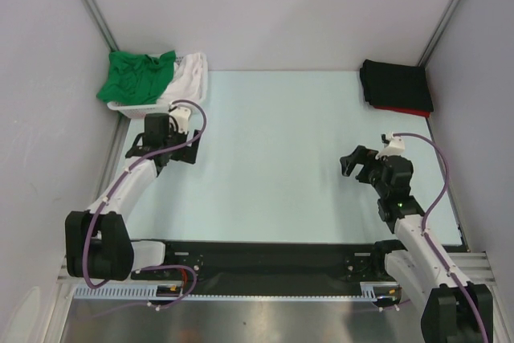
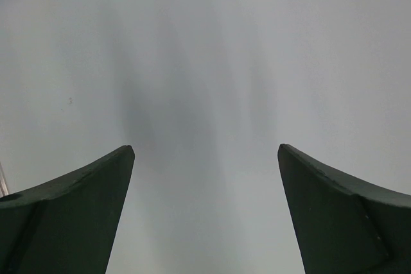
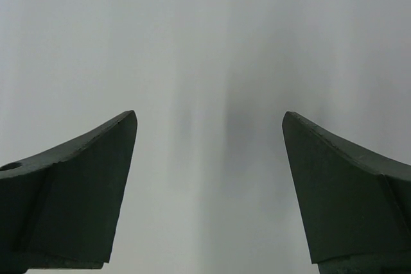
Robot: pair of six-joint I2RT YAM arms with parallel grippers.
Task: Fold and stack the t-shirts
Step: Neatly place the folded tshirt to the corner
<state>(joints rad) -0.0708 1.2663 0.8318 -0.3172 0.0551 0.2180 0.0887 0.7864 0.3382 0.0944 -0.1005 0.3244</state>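
Observation:
A green t-shirt point(image 1: 138, 76) and a white t-shirt point(image 1: 189, 74) lie crumpled in a white basket point(image 1: 128, 108) at the back left. At the back right a black t-shirt point(image 1: 396, 84) lies folded on top of a red t-shirt point(image 1: 405, 111), of which only an edge shows. My left gripper point(image 1: 163, 153) hangs open just in front of the basket. In the left wrist view the left gripper point(image 2: 205, 149) has only bare table between its fingers. My right gripper point(image 1: 359, 168) is open over the table's right side, well in front of the black t-shirt. The right wrist view shows the right gripper point(image 3: 209, 115) with nothing in it.
The pale table point(image 1: 273, 150) is walled in by grey panels at the left, back and right. The arms' bases stand on a black rail point(image 1: 265, 263) along the near edge.

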